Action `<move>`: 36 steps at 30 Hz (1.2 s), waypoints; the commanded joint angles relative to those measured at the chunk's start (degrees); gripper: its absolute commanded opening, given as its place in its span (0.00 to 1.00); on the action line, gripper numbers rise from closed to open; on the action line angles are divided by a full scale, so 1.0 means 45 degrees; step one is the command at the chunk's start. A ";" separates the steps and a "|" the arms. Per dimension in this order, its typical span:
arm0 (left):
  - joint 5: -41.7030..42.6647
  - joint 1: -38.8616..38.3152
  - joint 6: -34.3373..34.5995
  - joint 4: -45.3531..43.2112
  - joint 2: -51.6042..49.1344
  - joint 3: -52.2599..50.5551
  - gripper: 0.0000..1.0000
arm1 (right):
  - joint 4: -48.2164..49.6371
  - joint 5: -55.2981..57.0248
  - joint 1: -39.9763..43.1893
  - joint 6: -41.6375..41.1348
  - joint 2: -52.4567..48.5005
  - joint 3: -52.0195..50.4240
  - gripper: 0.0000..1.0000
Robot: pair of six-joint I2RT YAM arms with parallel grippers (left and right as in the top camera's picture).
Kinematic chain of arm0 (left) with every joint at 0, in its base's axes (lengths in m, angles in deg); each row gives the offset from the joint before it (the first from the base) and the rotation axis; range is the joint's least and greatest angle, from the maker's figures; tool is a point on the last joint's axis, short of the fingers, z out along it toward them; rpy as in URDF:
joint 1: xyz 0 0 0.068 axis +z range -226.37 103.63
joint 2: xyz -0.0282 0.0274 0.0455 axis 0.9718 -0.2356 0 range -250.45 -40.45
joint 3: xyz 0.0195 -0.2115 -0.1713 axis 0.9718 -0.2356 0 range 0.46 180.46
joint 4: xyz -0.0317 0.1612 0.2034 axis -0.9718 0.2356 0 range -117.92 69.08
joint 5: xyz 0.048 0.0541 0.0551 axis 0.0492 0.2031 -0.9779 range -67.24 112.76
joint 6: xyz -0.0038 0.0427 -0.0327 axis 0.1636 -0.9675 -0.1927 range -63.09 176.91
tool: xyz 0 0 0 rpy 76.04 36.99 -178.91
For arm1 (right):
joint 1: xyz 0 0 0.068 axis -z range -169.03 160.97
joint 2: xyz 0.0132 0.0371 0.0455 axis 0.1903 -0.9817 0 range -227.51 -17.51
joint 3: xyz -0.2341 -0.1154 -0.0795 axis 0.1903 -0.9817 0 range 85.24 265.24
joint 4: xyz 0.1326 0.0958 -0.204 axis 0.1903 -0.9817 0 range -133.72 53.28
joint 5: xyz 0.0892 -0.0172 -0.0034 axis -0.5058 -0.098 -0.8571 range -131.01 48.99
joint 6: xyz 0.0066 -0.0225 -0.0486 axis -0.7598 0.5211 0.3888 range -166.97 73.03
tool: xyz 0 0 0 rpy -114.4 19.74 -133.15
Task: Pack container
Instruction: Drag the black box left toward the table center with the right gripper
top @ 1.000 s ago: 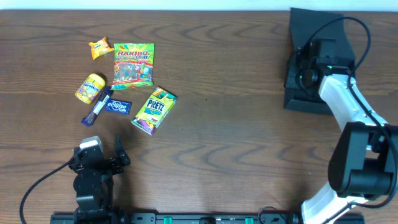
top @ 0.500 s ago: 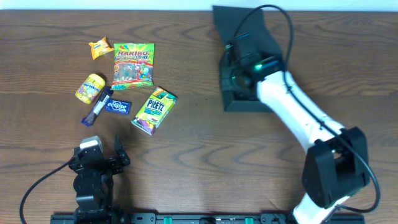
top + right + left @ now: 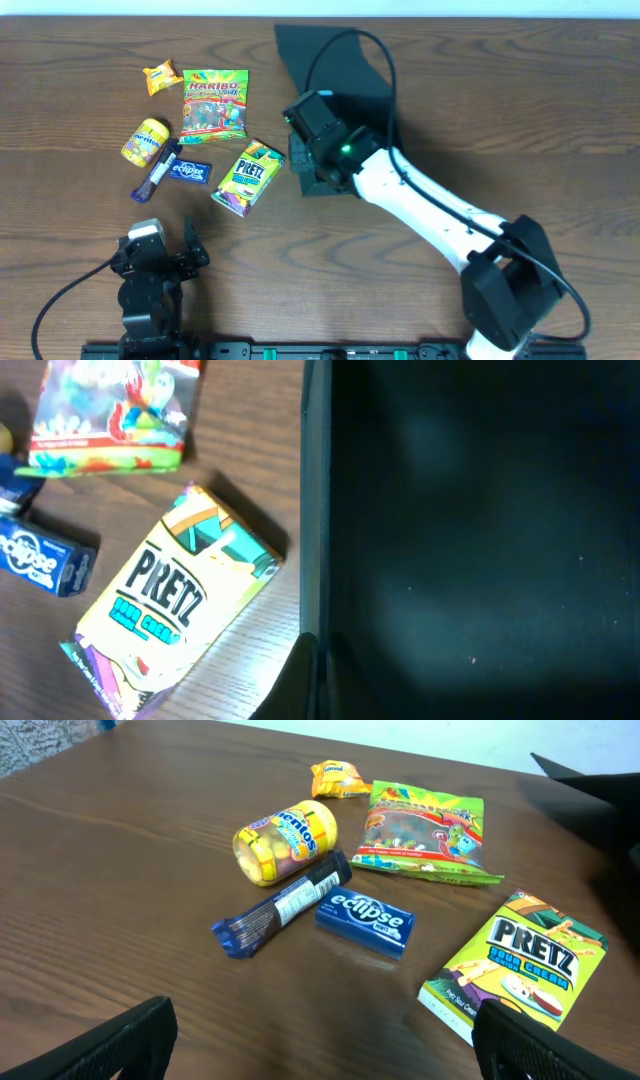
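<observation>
Overhead view: The container (image 3: 345, 95) sits on the bench (image 3: 520, 110) at far centre. Its flap lid (image 3: 325, 50) is open and lies back toward the far edge. The right arm reaches in from the near right. The right gripper (image 3: 300, 160) is at the container's near-left corner. Left of the container lie six snacks: a snack carton (image 3: 247, 178) just beside it, a gummy bag (image 3: 213, 103), a yellow tub (image 3: 145, 141), a blue gum pack (image 3: 188, 171), a wrapped bar (image 3: 157, 172) and a small orange packet (image 3: 161, 76) at the far left. The gum pack touches the wrapped bar. The left gripper (image 3: 165, 245) is at the near left, well apart from the snacks.

Left wrist view: The left jaws are spread wide apart with nothing between them. All six snacks lie ahead. A corner of the container shows at the far right.

Right wrist view: The container's dark interior fills the right side of the frame. The right jaws are clamped on its left wall. One finger (image 3: 295, 685) shows outside the wall; the other is lost against the dark interior. The snack carton lies just left of the wall.
</observation>
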 commanded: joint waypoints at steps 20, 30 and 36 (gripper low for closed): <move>-0.0121 0.0078 -0.0136 0.0073 0.0073 -0.0248 0.95 | -0.3196 0.2521 0.0607 0.1069 -0.0729 0.3555 0.85; -0.0121 0.0078 -0.0136 0.0073 0.0073 -0.0248 0.95 | -0.4833 0.1943 0.4163 0.2365 -0.0738 0.3536 0.85; -0.0121 0.0078 -0.0136 0.0073 0.0073 -0.0248 0.95 | -0.3400 -0.0719 0.5421 0.3755 -0.0835 0.2074 0.78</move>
